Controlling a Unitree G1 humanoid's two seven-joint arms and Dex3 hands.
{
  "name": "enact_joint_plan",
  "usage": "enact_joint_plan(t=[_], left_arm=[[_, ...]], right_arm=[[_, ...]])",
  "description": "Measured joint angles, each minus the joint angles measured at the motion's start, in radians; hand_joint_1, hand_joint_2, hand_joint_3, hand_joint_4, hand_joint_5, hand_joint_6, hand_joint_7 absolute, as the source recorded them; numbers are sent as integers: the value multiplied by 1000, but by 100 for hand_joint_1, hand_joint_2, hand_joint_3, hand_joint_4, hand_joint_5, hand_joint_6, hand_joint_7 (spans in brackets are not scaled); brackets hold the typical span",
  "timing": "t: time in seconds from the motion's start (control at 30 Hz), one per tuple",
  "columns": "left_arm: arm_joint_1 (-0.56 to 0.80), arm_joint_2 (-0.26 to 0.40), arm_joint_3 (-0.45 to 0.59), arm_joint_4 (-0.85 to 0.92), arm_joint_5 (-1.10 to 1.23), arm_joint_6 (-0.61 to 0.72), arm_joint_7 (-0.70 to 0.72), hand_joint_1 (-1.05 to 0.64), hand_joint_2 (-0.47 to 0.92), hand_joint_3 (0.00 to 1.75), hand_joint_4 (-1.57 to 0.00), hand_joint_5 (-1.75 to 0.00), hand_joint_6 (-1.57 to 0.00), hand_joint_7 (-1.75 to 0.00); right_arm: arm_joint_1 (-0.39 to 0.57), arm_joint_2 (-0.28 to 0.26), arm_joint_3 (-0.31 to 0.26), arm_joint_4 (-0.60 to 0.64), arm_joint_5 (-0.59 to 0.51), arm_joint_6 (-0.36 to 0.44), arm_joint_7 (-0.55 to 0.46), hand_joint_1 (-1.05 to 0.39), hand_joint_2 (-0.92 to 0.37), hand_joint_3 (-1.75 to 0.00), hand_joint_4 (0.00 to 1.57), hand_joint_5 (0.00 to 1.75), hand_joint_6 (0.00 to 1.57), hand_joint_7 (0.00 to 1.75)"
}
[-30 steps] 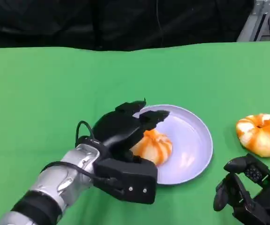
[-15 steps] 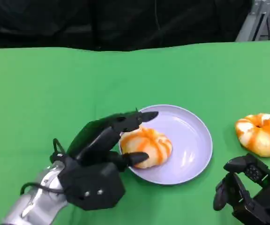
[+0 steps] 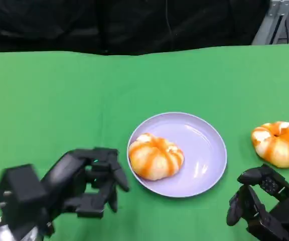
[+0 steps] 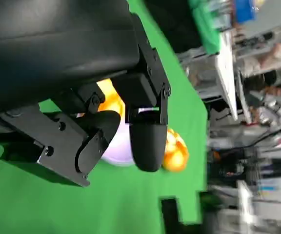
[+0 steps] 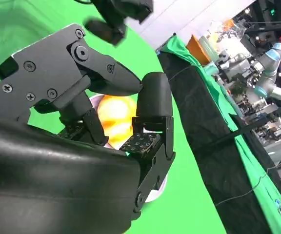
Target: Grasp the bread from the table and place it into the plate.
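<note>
An orange-and-white striped bread (image 3: 155, 156) lies on the left part of the lilac plate (image 3: 207, 138) at the table's centre. My left hand (image 3: 87, 182) hovers low to the left of the plate, fingers nearly closed and pointing toward it, holding nothing. In the left wrist view the bread (image 4: 110, 99) and plate (image 4: 119, 152) show past the left hand (image 4: 82, 73). My right hand (image 3: 265, 206) rests at the front right, holding nothing, fingers loosely bent. The right wrist view shows the right hand (image 5: 82, 146) with the bread (image 5: 113, 116) beyond it.
A second striped bread (image 3: 279, 143) lies on the green cloth right of the plate, just beyond my right hand, and it shows as second bread (image 4: 175, 148) in the left wrist view. The table's far edge meets a black backdrop.
My left hand let go of the bread on the plate, then drew back to the left and toward me. The bread stays on the plate. The right hand has not moved.
</note>
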Motion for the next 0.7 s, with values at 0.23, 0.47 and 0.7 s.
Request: enact_joint_plan(t=[0.23, 0.47, 0.7], left_arm=[[123, 14, 129, -131, -258, 272, -65, -10, 49, 139, -101, -175, -88, -167], [225, 19, 231, -132, -397, 370, -196, -11, 59, 117, -100, -175, -88, -175], [242, 25, 279, -95, -401, 389, -263, -8, 62, 112, -100, -175, -88, -174]], right_arm=[[1, 0, -3, -2, 0, 0, -3, -16, -54, -110, 86, 175, 80, 147], [0, -2, -12, -2, 1, 1, -3, -16, -55, -110, 85, 175, 79, 146], [-3, -6, -19, 0, 9, 8, 7, -16, -55, -108, 85, 174, 82, 141]])
